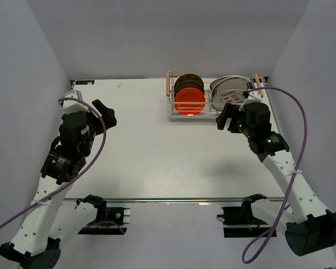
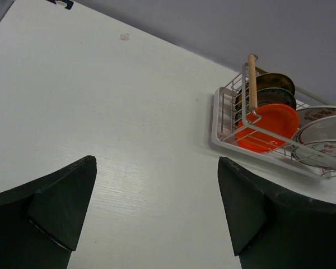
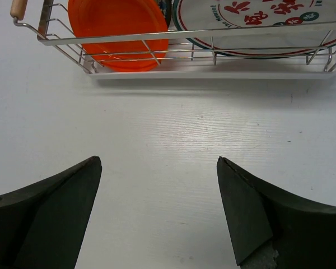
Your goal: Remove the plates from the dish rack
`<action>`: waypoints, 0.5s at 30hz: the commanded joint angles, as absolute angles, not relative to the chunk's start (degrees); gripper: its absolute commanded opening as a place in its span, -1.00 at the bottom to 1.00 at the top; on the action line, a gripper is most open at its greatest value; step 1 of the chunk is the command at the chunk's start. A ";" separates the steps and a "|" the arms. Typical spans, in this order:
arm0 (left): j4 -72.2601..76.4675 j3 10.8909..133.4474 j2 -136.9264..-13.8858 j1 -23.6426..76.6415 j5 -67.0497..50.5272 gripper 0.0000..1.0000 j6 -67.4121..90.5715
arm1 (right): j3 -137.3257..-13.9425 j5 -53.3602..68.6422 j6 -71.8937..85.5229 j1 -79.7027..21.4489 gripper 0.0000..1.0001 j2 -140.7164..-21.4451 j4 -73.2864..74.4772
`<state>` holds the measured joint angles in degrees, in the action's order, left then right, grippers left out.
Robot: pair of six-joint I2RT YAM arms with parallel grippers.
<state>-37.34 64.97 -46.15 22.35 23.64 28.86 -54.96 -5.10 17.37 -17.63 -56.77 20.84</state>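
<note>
The silver wire dish rack (image 1: 169,84) stands at the table's far right, with wooden bars at both ends. It holds an orange-red plate (image 1: 189,102) at the front left, dark and yellow plates (image 1: 189,84) behind it, and larger white plates with red markings (image 1: 229,92) on the right. My right gripper (image 1: 228,119) is open and empty just in front of the rack. In its wrist view the orange plate (image 3: 117,28) and a green-rimmed white plate (image 3: 257,22) stand upright beyond the gripper (image 3: 158,159). My left gripper (image 1: 105,114) is open and empty at the far left.
The left wrist view shows the rack (image 2: 251,81) from its left end, well beyond my left gripper (image 2: 157,161), with bare white table (image 2: 129,112) between. Grey walls enclose the table on three sides.
</note>
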 commanded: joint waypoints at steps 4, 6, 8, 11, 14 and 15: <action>-32.70 63.28 -46.31 22.24 22.77 0.96 28.65 | -56.61 -2.82 15.47 -17.49 0.78 -57.30 18.02; -32.52 63.63 -47.02 22.24 22.15 0.96 28.65 | -56.16 -0.71 14.86 -17.58 0.78 -57.65 15.91; -32.35 64.07 -48.07 22.24 22.24 0.96 29.09 | -56.51 1.21 14.33 -17.49 0.78 -58.09 14.51; -30.85 63.46 -48.51 22.24 22.41 0.96 29.53 | -57.65 1.49 13.01 -17.67 0.78 -59.32 14.15; -29.18 61.88 -48.60 22.24 22.06 0.96 29.36 | -59.93 5.07 9.33 -17.49 0.78 -61.52 15.03; -28.74 61.61 -48.78 22.24 22.06 0.96 29.09 | -60.55 7.10 7.84 -17.58 0.78 -62.83 14.94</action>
<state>-31.24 62.39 -48.93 22.35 22.87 29.02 -56.55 1.74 12.60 -17.63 -61.10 17.56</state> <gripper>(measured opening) 0.981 0.889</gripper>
